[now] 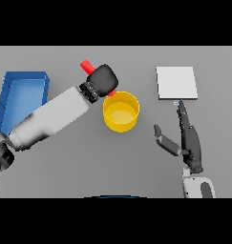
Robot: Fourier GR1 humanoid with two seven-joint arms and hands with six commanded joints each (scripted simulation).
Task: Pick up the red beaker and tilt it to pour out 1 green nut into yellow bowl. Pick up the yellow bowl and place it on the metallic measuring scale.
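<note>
My left hand (103,79) is curled round the red beaker (86,65), which shows as a red end at its upper left and a red sliver at its lower right, just over the far rim of the yellow bowl (121,112). The beaker lies tilted, mostly hidden by the hand. I cannot see any green nut. The metallic scale (177,82) is a pale square plate at the back right. My right hand (186,138) rests open on the table, fingers straight and pointing at the scale's near edge, thumb spread left.
A blue bin (17,93) stands at the far left, beside my left forearm (50,116).
</note>
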